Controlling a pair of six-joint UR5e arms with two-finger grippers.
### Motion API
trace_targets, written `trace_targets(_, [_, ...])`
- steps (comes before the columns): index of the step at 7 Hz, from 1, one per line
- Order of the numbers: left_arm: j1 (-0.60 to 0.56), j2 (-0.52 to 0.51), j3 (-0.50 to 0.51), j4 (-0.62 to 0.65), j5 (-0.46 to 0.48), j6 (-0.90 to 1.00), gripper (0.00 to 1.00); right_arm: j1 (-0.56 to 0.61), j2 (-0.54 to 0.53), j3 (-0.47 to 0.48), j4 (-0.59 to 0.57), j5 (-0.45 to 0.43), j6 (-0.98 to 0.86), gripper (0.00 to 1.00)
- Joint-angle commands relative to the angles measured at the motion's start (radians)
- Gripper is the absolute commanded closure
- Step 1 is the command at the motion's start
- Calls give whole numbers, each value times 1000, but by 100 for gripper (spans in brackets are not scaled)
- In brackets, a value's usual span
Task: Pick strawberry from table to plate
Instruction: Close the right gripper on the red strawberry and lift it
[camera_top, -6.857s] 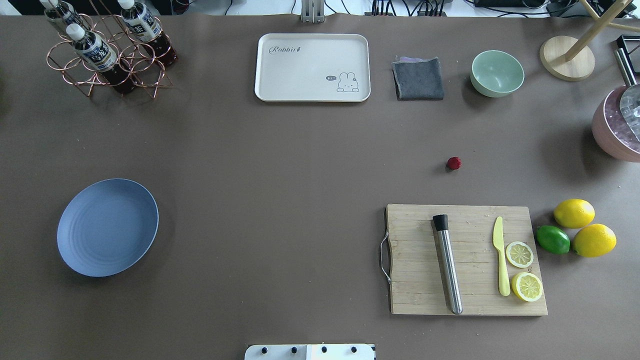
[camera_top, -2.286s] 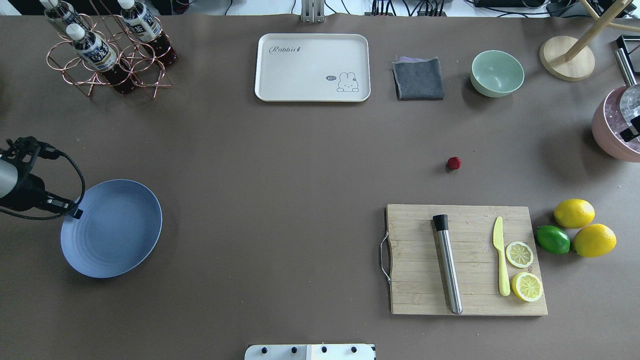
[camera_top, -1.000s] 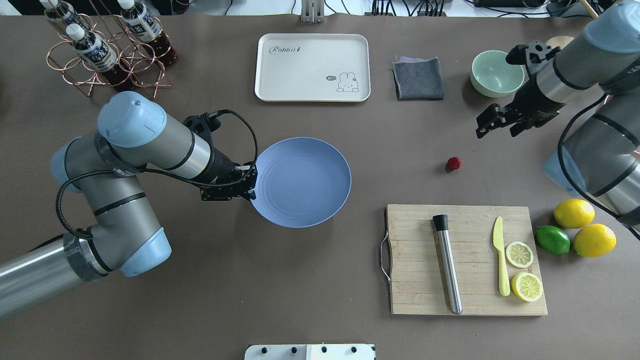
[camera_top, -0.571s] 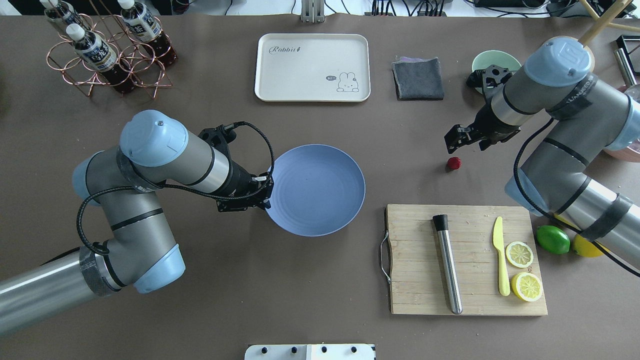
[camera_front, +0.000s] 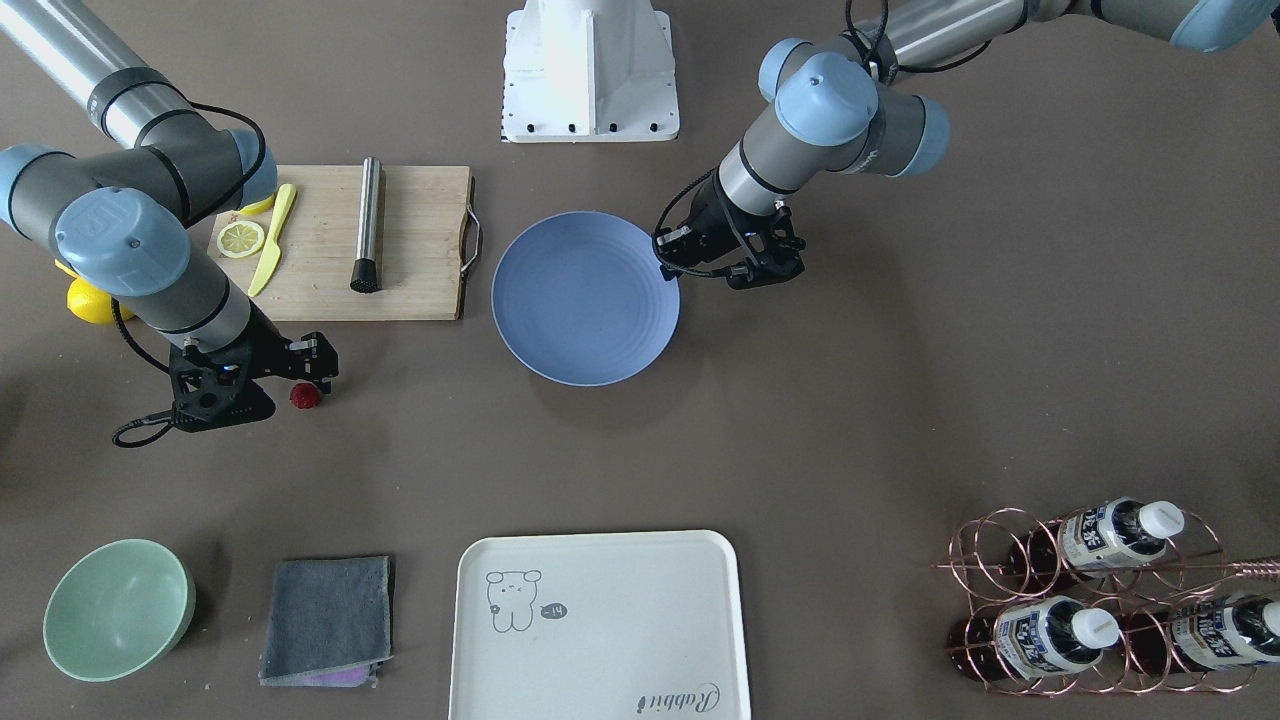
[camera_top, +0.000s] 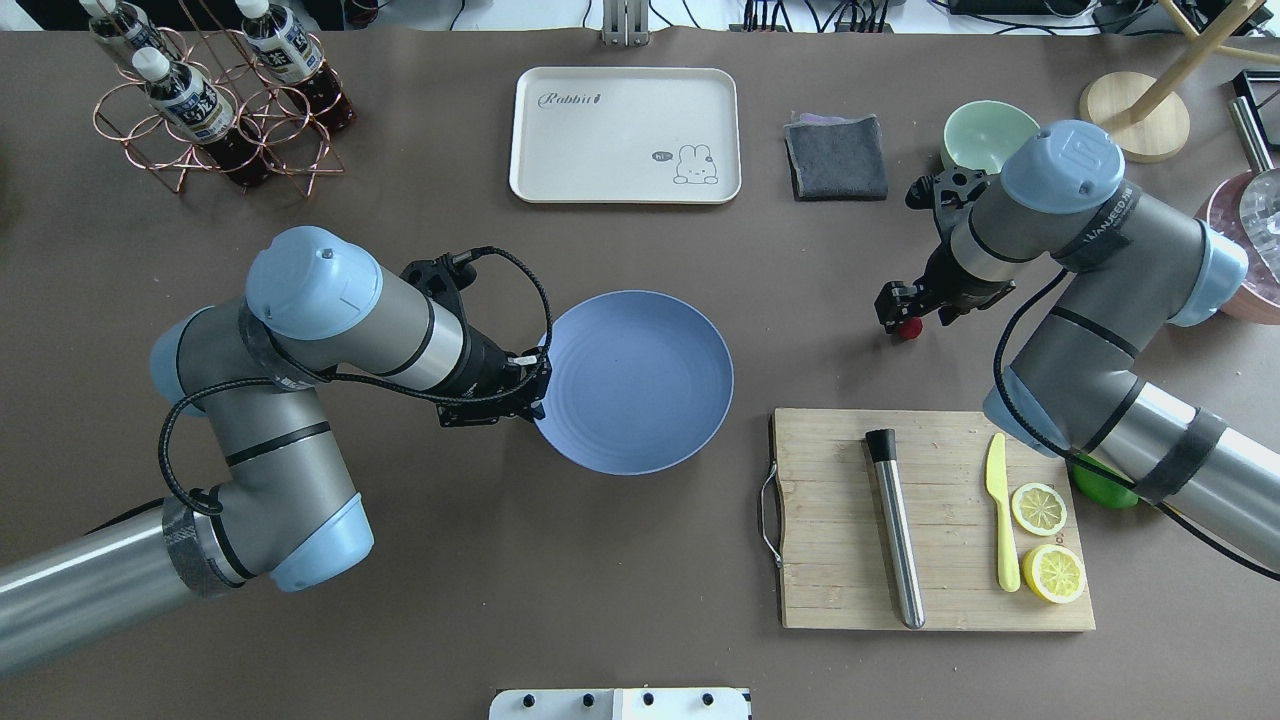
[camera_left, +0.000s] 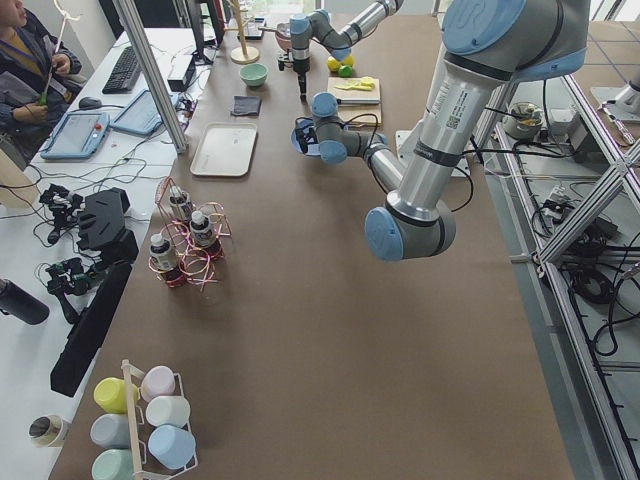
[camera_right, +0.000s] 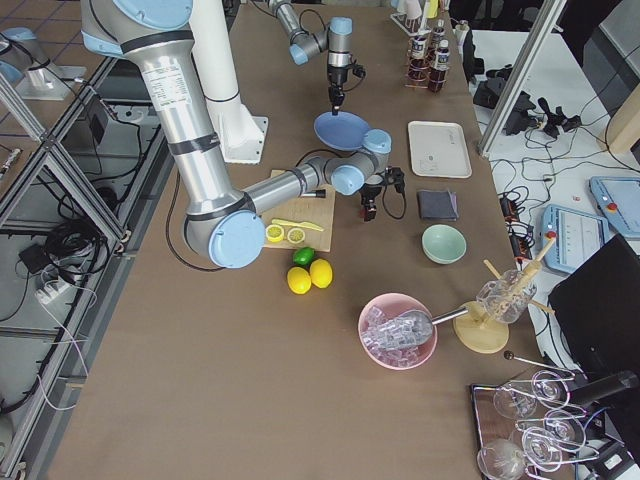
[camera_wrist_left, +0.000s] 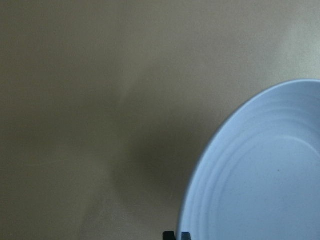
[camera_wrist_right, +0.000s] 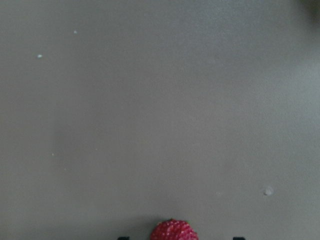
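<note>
R gripper (camera_top: 897, 312) is low over the table (camera_top: 600, 560), right above the strawberry (camera_top: 909, 329). The jaws stand well apart and hold nothing. In the R wrist view the berry sits at the bottom edge, about midway between two dark tips that barely poke into view. It looks to be resting on the table, not lifted. From overhead it's half hidden under the gripper, and from the front it shows just beside it, on the side away from the robot.

L gripper (camera_top: 535, 385) is at the rim of the blue plate (camera_top: 640, 390), on the plate's L side. In the L wrist view the jaws are pinched nearly together on that rim, so it has hold of the plate. Can't tell whether the plate lies flat on the table or is raised a bit — there's a dark shadow beside its edge.

The plate is mid-table, well apart from the strawberry, with the cutting board (camera_top: 940, 600) near its R side. On the board are a metal rod (camera_top: 897, 535), a yellow knife (camera_top: 1002, 520) and two lemon slices (camera_top: 1053, 573). Along the far edge are a bottle rack (camera_top: 215, 110), a cream tray (camera_top: 625, 135), a grey cloth (camera_top: 837, 158) and a green bowl (camera_top: 975, 135) — the bowl is partly behind the R arm.
</note>
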Motion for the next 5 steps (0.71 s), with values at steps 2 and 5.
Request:
trace_targets(2, [4, -3, 17, 0, 12, 3, 100, -2, 1, 1, 0, 1, 0, 100])
trace_targets(5, [35, 0, 23, -2, 57, 7, 100, 49, 53, 9, -14, 54, 2, 100])
